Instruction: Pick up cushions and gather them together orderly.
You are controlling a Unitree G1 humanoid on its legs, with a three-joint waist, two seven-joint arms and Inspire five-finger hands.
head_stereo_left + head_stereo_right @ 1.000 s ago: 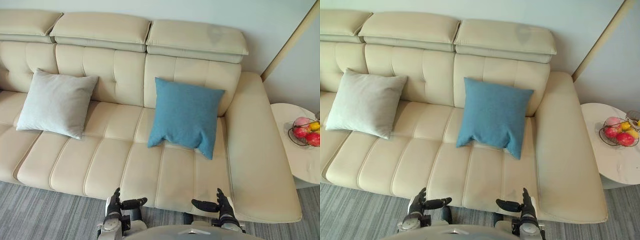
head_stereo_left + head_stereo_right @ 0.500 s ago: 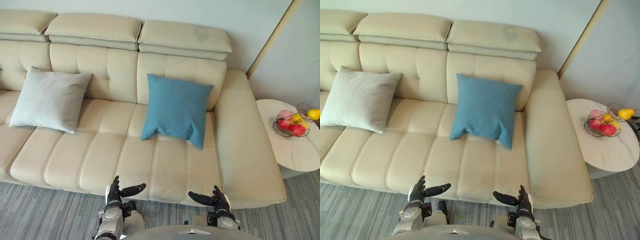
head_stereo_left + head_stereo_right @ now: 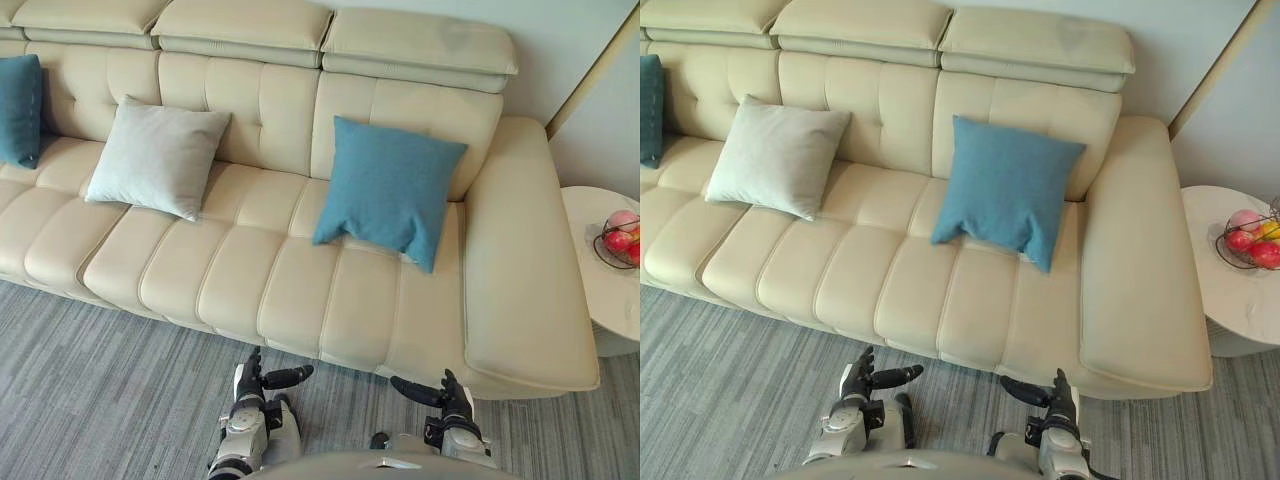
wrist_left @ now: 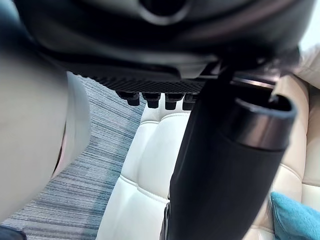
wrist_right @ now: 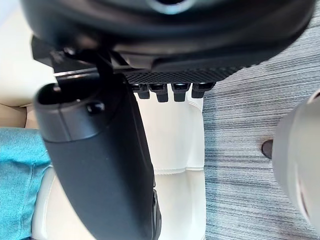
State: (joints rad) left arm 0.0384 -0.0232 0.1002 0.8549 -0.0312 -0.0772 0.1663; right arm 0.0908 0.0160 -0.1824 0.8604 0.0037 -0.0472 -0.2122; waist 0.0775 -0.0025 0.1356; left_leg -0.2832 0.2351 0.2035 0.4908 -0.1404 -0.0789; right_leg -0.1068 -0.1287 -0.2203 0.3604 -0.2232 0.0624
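Edge cut-offs and occlusions, head views.
Dark teal cushion (image 3: 20,110) at 9–10 o'clock is cropped by the frame edge, as is the sofa (image 3: 230,280) end beside it. At 3 o'clock the fruit basket (image 3: 600,250) and round side table (image 3: 600,300) run off frame; fruit kinds too small to tell. Blue cushion (image 3: 388,190) masks part of the backrest (image 3: 265,100) behind it.

- Sofa (image 3: 300,290) was cream leather, smooth, with a soft sheen.
- Blue cushion (image 3: 388,190), centre, and grey cushion (image 3: 158,158), upper left, were matt woven cloth.
- Floor (image 3: 100,390) was grey, streaked, rough-looking carpet.
- Table (image 3: 610,300), right edge, had a smooth pale top.
- Basket (image 3: 600,252) was thin dark wire.
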